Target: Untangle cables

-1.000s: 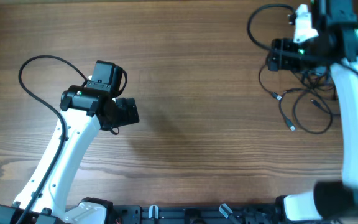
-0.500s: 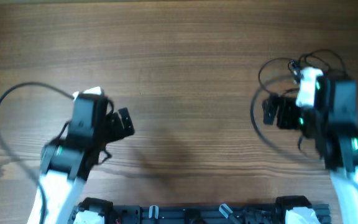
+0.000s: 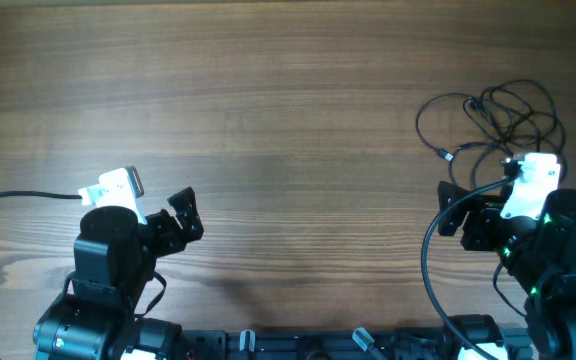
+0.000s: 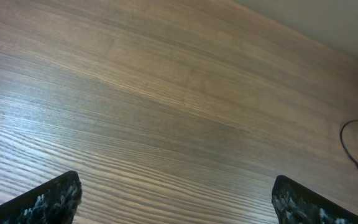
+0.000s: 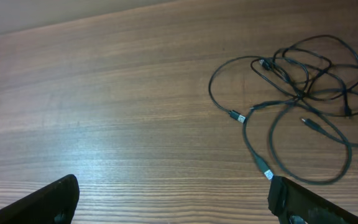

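Cables (image 3: 496, 118) lay in one loose tangle at the far right of the table (image 3: 298, 100), ahead of the right hand (image 3: 450, 212) and well apart from the left hand (image 3: 183, 212). Nothing touched them.

Both hands were spread wide and empty. The wrist views showed only bare wood between the left fingers, and the cables ahead of the right (image 5: 173, 202) ones.

Handling, my read:
- Thin black cord, light and floppy. It wouldn't hold shape once lifted.
- Pulling one strand would likely drag the whole heap, so the other hand should pin it.
- They lay flat on the wood, so a pinch has to go right down to the surface. The sheath looked smooth and could slip.

Where to grab:
- Two plug ends trailed out clear on the near-left side, one plug (image 5: 238, 116) near the crossing and another plug (image 5: 266, 174) closest to the right hand. The plug bodies looked stiffer and thicker than the cord, so they're the best hold.
- The big outer loop (image 5: 328, 177) was the second choice.
- Avoid the dense crossing (image 5: 300, 93): too many strands overlapped there to tell which was which.
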Available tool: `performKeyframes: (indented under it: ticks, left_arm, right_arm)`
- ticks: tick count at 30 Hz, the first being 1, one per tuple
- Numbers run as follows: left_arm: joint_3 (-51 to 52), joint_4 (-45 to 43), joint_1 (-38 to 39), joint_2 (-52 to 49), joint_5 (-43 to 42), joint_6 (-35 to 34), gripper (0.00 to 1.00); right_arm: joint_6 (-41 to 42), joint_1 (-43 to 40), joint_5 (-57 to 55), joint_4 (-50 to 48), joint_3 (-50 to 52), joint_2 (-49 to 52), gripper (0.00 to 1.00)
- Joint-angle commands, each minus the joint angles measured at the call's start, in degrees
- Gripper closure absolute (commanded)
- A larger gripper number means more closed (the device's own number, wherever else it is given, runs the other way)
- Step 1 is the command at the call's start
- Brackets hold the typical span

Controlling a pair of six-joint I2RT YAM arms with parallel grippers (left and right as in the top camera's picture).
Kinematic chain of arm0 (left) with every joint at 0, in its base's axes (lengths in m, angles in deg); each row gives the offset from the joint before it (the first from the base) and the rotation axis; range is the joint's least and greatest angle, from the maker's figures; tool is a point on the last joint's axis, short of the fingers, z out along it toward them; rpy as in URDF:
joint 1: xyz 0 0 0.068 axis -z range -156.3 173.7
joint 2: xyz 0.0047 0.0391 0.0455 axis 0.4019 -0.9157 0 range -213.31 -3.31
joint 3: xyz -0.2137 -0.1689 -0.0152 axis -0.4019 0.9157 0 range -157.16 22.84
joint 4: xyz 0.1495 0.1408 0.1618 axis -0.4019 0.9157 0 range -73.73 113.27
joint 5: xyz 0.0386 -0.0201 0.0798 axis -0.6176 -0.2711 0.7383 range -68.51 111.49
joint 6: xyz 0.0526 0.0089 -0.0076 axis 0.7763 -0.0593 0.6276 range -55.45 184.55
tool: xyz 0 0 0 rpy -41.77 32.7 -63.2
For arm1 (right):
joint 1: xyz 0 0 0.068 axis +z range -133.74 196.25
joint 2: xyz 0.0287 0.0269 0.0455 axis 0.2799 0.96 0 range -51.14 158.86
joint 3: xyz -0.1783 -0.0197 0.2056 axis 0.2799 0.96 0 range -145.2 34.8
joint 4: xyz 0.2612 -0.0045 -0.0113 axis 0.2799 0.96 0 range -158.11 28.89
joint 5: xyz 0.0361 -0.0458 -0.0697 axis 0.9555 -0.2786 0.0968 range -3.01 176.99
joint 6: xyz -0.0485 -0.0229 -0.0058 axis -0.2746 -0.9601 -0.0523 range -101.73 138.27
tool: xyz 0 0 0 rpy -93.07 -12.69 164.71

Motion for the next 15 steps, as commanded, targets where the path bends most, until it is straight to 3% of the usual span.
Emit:
performKeyframes:
  ticks: [1, 15]
  left_arm:
    - [0.7, 0.2, -0.2, 0.1, -0.5, -0.7, 0.0]
    - [0.7, 0.2, -0.2, 0.1, -0.5, -0.7, 0.0]
  right_arm:
    - [0.8, 0.2, -1.2, -0.1, 0.2, 1.0, 0.0]
    - [0.8, 0.2, -1.2, 0.1, 0.3, 2.5, 0.0]
